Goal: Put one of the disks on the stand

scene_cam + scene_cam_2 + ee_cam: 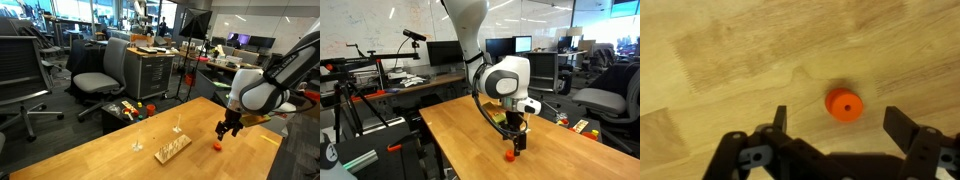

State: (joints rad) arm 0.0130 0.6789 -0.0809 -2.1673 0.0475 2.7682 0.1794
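Your gripper (840,128) fills the bottom of the wrist view. Its jaws are spread wide and hold nothing, one finger on either side of the open wood. Just ahead of the fingertips, roughly centred between them, lies the disk (844,104), flat on the worktop (720,60) with its centre hole facing up. In both exterior views the gripper (229,127) (518,140) hangs above the disk (217,144) (507,156) without touching it. The disk sits toward the worktop edge on the arm's side, and the stand (172,149) is apart from it, further in toward the middle of the worktop.

Expect the disk to be very light and stiff, probably hard plastic, and thick enough that the fingers get a decent rim to bite on. On this smooth wood it may skate or flip if one finger arrives first. Come straight down, centred, and pinch it across its outer rim. Keep the hole clear, since that is most likely what goes over a peg.
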